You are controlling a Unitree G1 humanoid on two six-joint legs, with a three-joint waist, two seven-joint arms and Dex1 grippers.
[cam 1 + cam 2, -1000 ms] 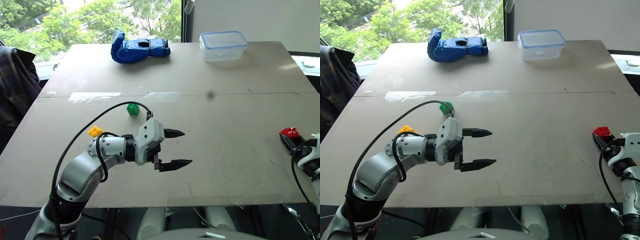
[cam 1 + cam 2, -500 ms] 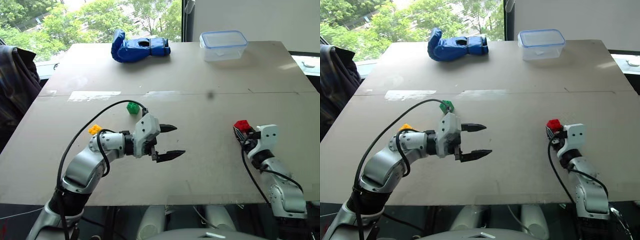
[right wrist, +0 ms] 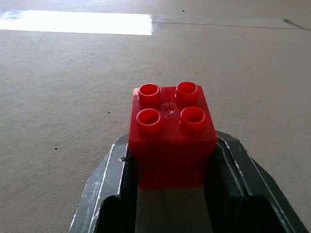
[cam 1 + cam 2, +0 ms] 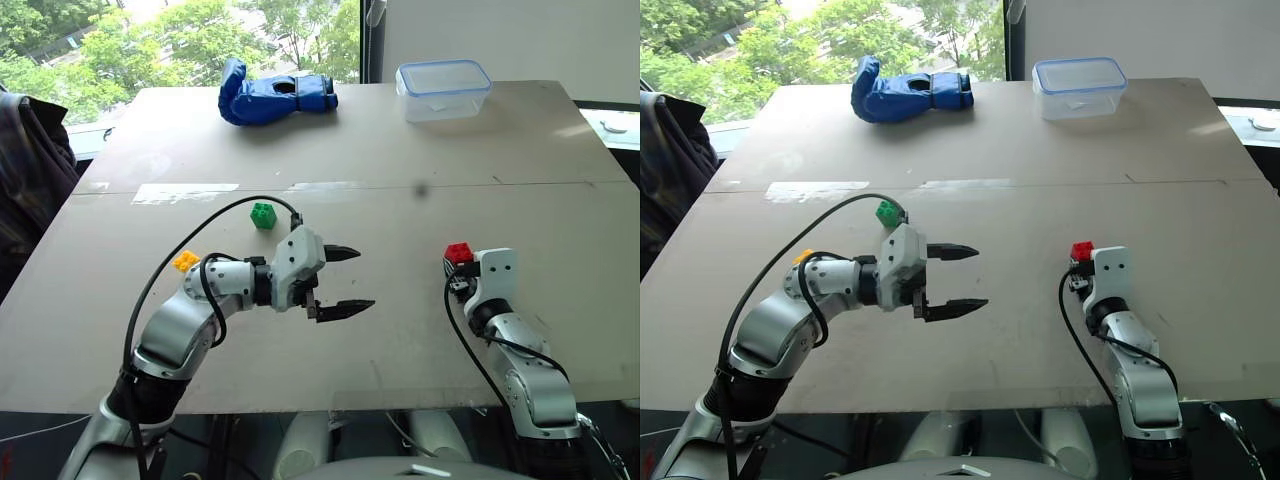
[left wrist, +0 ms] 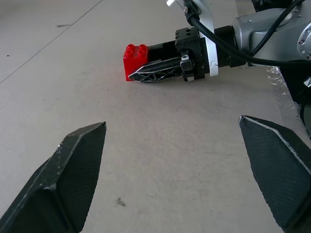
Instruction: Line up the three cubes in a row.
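L gripper (image 4: 343,280) lower centre of frame, black fingers spread wide, nothing between them, tips pointing toward R side. R gripper (image 4: 455,270) lower right of centre, clamped on small red studded plastic brick (image 4: 459,253) (studs up, four of them, per wrist cam). Small yellow-orange studded brick (image 4: 186,261) on grey tabletop (image 4: 400,180), left of centre, just beside L forearm. Small green studded brick (image 4: 263,215) a bit farther back, near centre. Far edge: blue padded glove (image 4: 275,93) upper left-centre, clear plastic lidded box (image 4: 445,90) upper right-centre.
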